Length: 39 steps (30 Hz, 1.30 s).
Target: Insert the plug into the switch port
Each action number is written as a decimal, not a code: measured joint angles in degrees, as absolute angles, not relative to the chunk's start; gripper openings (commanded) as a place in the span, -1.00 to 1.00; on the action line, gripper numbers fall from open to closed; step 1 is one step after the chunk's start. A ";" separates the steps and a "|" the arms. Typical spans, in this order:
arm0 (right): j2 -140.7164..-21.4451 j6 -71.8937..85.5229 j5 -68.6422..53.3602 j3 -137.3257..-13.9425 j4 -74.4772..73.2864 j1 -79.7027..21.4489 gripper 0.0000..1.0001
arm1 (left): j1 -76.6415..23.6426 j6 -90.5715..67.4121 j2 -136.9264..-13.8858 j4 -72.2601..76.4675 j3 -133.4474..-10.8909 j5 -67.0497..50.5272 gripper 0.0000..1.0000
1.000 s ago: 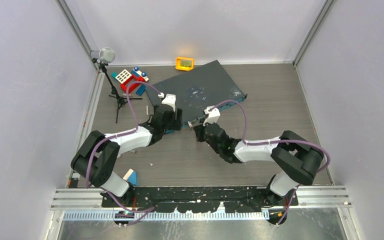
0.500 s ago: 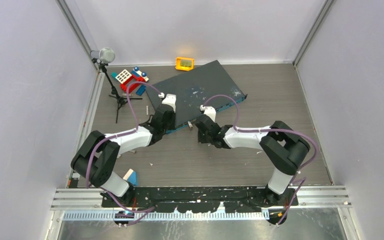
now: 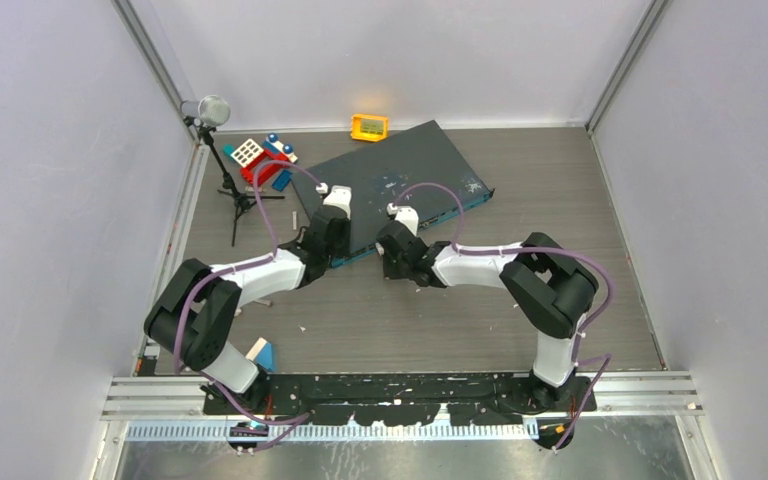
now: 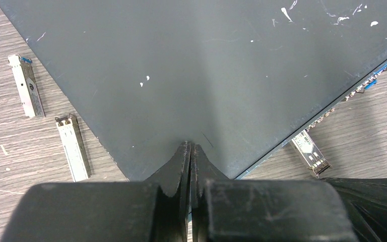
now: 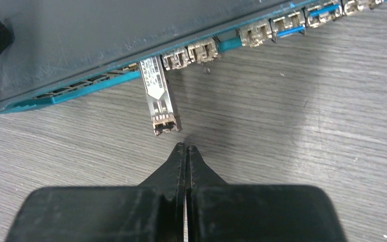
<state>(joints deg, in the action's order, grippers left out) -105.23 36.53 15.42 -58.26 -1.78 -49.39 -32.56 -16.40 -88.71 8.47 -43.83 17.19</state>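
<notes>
Left claw (image 4: 189,146) is pinched fully together, gripping nothing, its tips over the near corner of the switch (image 4: 191,65), on its dark-grey top. Off the switch's left edge lie 2 silver modules (image 4: 26,85) (image 4: 73,146). The plug (image 5: 159,96) juts from the switch's teal front face (image 5: 95,83), its inner end in the row of switch ports (image 5: 204,50), most of its body outside. Right claw (image 5: 185,147), likewise closed and empty, sits before the switch, tips just beside the plug's outer end.
</notes>
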 measured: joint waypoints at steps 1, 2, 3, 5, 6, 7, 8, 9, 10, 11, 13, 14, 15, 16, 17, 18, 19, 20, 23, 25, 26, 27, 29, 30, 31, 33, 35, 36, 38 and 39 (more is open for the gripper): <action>-105.60 36.38 15.42 -58.67 -1.76 -49.39 -0.99 | -32.49 -16.47 -88.71 8.47 -43.83 17.17 -1.00; -105.95 36.32 15.46 -59.09 -1.74 -49.39 -0.99 | -32.47 -16.51 -88.71 8.47 -43.83 17.17 -1.00; -106.19 36.27 15.46 -59.44 -1.74 -49.36 -0.99 | -32.45 -16.53 -88.71 8.47 -43.83 17.17 -1.00; -106.69 36.16 15.51 -60.03 -1.72 -49.30 -0.99 | -32.42 -16.56 -88.71 8.47 -43.83 17.15 -1.00; -106.91 36.14 15.53 -60.31 -1.74 -49.25 -0.99 | -32.42 -16.56 -88.71 8.47 -43.83 17.12 -1.00; -107.11 36.12 15.53 -60.55 -1.74 -49.19 -0.99 | -32.42 -16.56 -88.71 8.47 -43.83 17.12 -1.00; -107.33 36.07 15.53 -60.80 -1.69 -49.06 -0.99 | -32.42 -16.56 -88.71 8.47 -43.83 17.12 -1.00; -107.50 36.01 15.53 -60.99 -1.65 -48.93 -0.99 | -32.42 -16.56 -88.71 8.47 -43.83 17.12 -1.00; -107.72 35.90 15.51 -61.28 -1.58 -48.77 -0.99 | -32.38 -16.56 -88.71 8.47 -43.83 17.10 -1.00; -107.81 35.83 15.40 -61.43 -1.72 -48.64 -0.99 | -32.36 -16.56 -88.71 8.47 -43.83 17.08 -1.00; -107.92 35.64 15.29 -61.58 -1.87 -48.56 -0.99 | -32.25 -16.58 -88.75 8.47 -43.90 16.95 -1.00; -107.94 35.51 15.25 -61.65 -1.96 -48.51 -0.99 | -32.23 -16.56 -88.79 8.47 -43.92 16.93 -1.00; -108.01 35.38 15.16 -61.76 -2.04 -48.49 -0.99 | -32.16 -16.58 -88.82 8.47 -43.97 16.93 -1.00; -108.03 35.22 15.11 -61.87 -2.15 -48.49 -0.99 | -32.14 -16.58 -88.84 8.47 -43.97 16.93 -1.00; -108.05 35.00 15.03 -62.00 -2.28 -48.40 -0.99 | -32.12 -16.56 -88.86 8.47 -43.99 16.91 -1.00; -108.09 34.89 14.90 -62.08 -2.37 -48.36 -0.99 | -32.12 -16.56 -88.90 8.47 -44.03 16.93 -1.00; -108.16 34.76 14.85 -62.22 -2.44 -48.29 -0.99 | -32.12 -16.56 -88.92 8.47 -44.05 16.93 -1.00; -108.40 34.61 14.85 -62.46 -2.42 -48.18 -0.99 | -32.12 -16.56 -88.92 8.47 -44.05 16.93 -1.00; -108.79 34.39 14.85 -62.98 -2.28 -47.90 -0.99 | -32.12 -16.56 -88.92 8.45 -44.07 16.93 -1.00; -108.99 34.20 14.90 -63.24 -2.28 -47.75 -0.99 | -32.12 -16.56 -88.92 8.45 -44.07 16.93 -1.00; -109.06 34.13 14.87 -63.42 -2.31 -47.66 -0.99 | -32.12 -16.56 -88.95 8.45 -44.07 16.91 -1.00; -109.16 34.09 14.90 -63.53 -2.31 -47.62 -0.99 | -32.10 -16.56 -89.01 8.45 -44.12 16.91 -1.00; -109.47 33.91 14.92 -63.92 -2.37 -47.55 -0.99 | -32.10 -16.56 -89.25 8.45 -44.34 16.91 -1.00; -109.71 33.82 14.94 -64.27 -2.39 -47.53 -0.99 | -32.10 -16.56 -89.41 8.45 -44.49 16.91 -1.00; -109.95 33.74 14.94 -64.60 -2.39 -47.51 -0.99 | -32.10 -16.56 -89.54 8.45 -44.62 16.91 -1.00; -110.41 33.61 15.07 -65.21 -2.42 -47.51 -0.99 | -32.05 -16.56 -89.76 8.45 -44.84 16.88 -1.00; -110.78 33.54 15.11 -65.69 -2.37 -47.51 -0.99 | -32.03 -16.56 -89.78 8.45 -44.86 16.88 -1.00; -110.93 33.54 15.11 -65.84 -2.37 -47.51 -0.99 | -32.01 -16.56 -89.78 8.45 -44.86 16.86 -1.00; -111.20 33.54 15.11 -66.19 -2.31 -47.51 -0.99 | -31.97 -16.56 -89.78 8.45 -44.86 16.78 -1.00; -111.31 33.54 15.16 -66.32 -2.26 -47.51 -0.99 | -31.97 -16.56 -89.78 8.45 -44.86 16.73 -1.00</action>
